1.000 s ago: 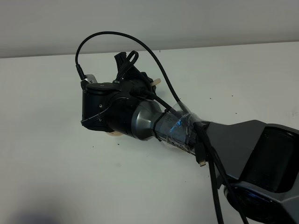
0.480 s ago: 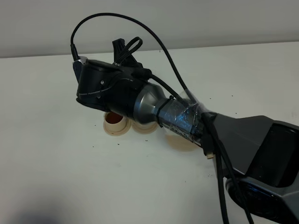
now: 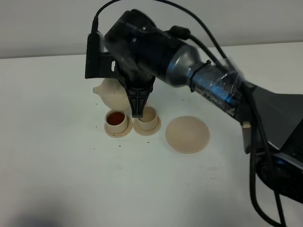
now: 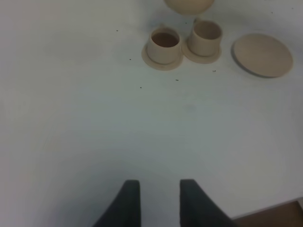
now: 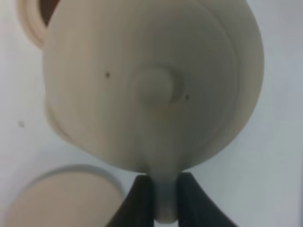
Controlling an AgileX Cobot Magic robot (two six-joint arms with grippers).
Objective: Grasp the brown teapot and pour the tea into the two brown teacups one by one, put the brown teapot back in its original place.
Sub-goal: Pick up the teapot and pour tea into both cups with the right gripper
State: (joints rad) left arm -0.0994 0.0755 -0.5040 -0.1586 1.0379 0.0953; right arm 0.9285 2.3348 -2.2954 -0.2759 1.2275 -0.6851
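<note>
The brown teapot (image 3: 112,92) hangs in the air just behind the two brown teacups, spout to the left. My right gripper (image 3: 138,103) is shut on its handle (image 5: 163,201), and the knobbed lid (image 5: 156,87) faces the right wrist camera. The left teacup (image 3: 116,121) holds reddish-brown tea (image 4: 164,39). The inside of the right teacup (image 3: 147,118) looks pale. Each cup stands on a small saucer. The wide saucer plate (image 3: 188,134) lies bare to the right of the cups. My left gripper (image 4: 159,203) is open over bare table, well short of the cups (image 4: 206,34).
The white table (image 3: 57,156) runs back to a pale wall. My right arm (image 3: 222,90) stretches in from the lower right with looping black cables above it. A brown strip beyond the table edge (image 4: 272,218) shows in the left wrist view.
My right wrist has risen and turned with the teapot. It hid the cups and plate before; now both cups, the plate and the teapot show. The left gripper has not moved.
</note>
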